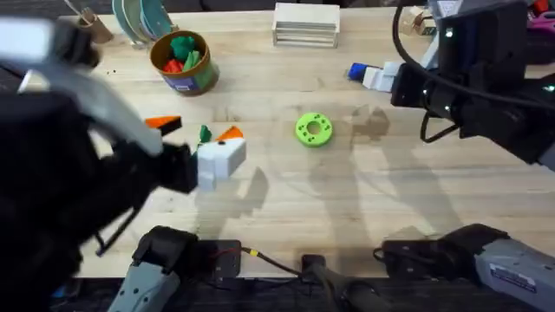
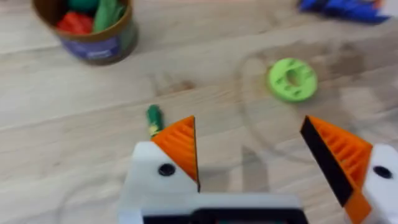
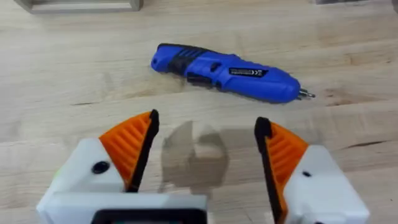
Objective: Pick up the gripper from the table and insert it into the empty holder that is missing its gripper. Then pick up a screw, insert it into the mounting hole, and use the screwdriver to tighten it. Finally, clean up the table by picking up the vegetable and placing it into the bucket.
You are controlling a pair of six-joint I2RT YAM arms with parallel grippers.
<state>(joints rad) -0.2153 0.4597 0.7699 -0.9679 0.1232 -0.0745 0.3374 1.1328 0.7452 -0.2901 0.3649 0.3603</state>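
The vegetable (image 1: 204, 133) (image 2: 153, 119) lies on the wooden table, small and green. My left gripper (image 1: 198, 132) (image 2: 252, 140) hovers open above it, and in the left wrist view the vegetable sits just past one orange fingertip (image 2: 180, 144). The bucket (image 1: 198, 82) (image 2: 93, 48) stands at the back left with red and green toys inside. My right gripper (image 1: 381, 80) (image 3: 205, 149) is open and empty above the table, with the blue screwdriver (image 1: 356, 72) (image 3: 230, 71) lying just beyond its fingers. All the white finger mounts I see carry orange pads. The loose gripper and the screw are out of view.
A flat round green disc (image 1: 313, 129) (image 2: 292, 79) lies mid-table. A pale wooden rack (image 1: 305, 24) and a plate stand (image 1: 143, 17) sit along the back edge. The left arm looms large and dark at the left.
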